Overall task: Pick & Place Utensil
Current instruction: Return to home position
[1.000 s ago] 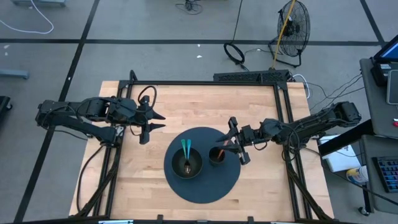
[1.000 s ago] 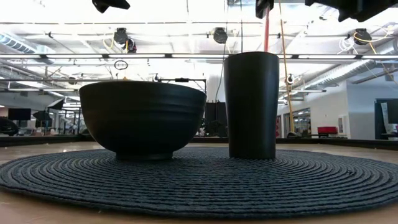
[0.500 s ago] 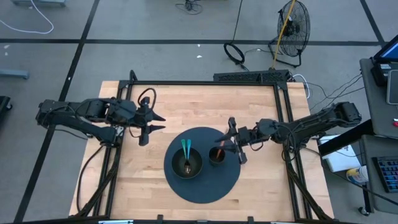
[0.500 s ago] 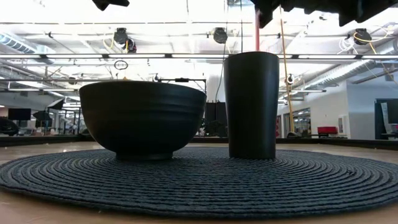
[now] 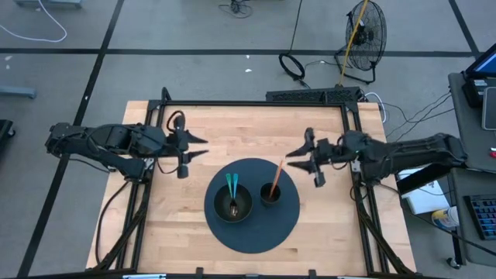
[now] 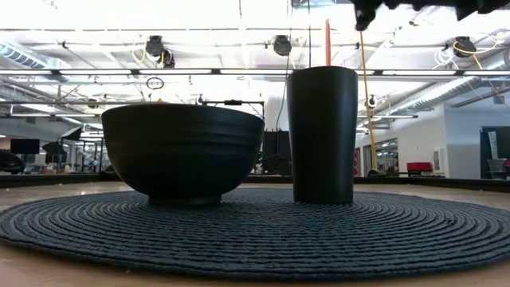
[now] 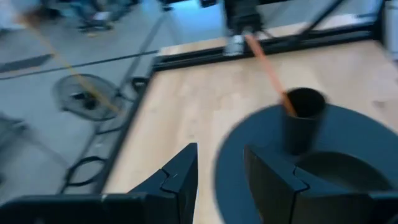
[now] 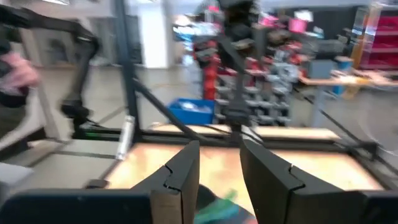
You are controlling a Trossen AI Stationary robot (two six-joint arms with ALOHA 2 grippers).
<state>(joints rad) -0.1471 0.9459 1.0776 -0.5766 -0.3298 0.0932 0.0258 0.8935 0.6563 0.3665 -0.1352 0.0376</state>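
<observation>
A dark round mat (image 5: 252,229) lies on the wooden table. On it stand a black bowl (image 5: 232,204) holding two teal utensils (image 5: 232,186) and a tall black cup (image 5: 270,193). An orange stick-like utensil (image 5: 276,175) stands in the cup, leaning on its rim toward the far right; its free top (image 6: 327,32) pokes above the cup (image 6: 322,135). My right gripper (image 5: 298,160) is open, right of the cup and apart from the utensil. My left gripper (image 5: 203,147) is open, left of the mat. The left wrist view shows cup (image 7: 303,115) and utensil (image 7: 266,61).
The mat and its dishes fill the table's near middle. Bare wood (image 5: 240,132) lies between the two grippers and along the far side. A black frame (image 5: 256,103) borders the table. A fan (image 5: 364,31) and cables stand on the floor beyond the far edge.
My right gripper has left the orange utensil's top and drawn back from the cup toward the table's right and far edges. The utensil stays in the cup, its upper end now free and leaning far-right. My left gripper has barely shifted.
</observation>
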